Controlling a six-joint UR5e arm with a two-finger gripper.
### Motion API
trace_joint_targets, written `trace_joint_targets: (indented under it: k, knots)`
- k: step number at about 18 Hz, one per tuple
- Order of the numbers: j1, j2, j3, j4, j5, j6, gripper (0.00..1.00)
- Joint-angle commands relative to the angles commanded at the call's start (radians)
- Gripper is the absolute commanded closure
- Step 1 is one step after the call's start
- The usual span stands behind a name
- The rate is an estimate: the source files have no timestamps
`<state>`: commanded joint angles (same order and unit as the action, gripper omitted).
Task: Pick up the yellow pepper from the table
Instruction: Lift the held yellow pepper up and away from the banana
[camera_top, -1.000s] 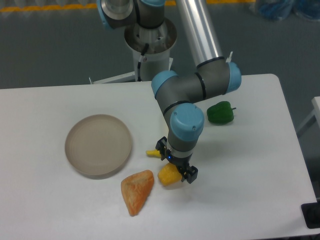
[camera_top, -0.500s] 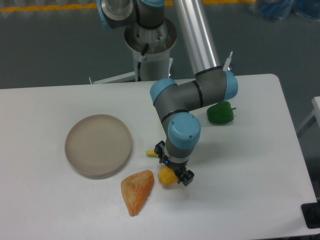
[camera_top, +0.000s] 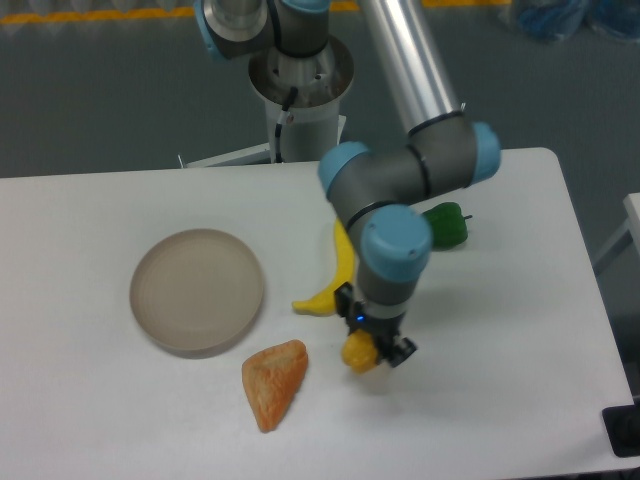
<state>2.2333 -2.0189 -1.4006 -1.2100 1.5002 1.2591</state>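
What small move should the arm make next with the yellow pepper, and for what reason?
Probably a short, straight lift. The gripper appears shut on the yellow pepper, though whether the pepper is clear of the table cannot be told. The orange wedge and the banana lie close on the left side of the picture, so rising straight up should avoid them.

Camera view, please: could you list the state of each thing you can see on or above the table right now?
yellow pepper: clamped in the gripper; whether it is clear of the table cannot be told.
gripper: shut on the yellow pepper.
banana: lying on the table, partly behind the arm.
orange wedge: lying flat, untouched.
round plate: empty.
green pepper: resting, partly hidden by the arm.
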Motion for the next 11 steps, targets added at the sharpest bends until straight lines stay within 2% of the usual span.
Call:
trace_joint_targets:
  k: [2, 6, 8, 11]
  knots:
    - [0.011, 0.022, 0.012, -0.042, 0.002, 0.037, 0.79]
    - [0.06, 0.041, 0.02, -0.072, 0.002, 0.039, 0.78]
    - [0.078, 0.054, 0.018, -0.117, 0.002, 0.042, 0.78]
    - [0.097, 0.054, 0.018, -0.121, 0.009, 0.071, 0.79]
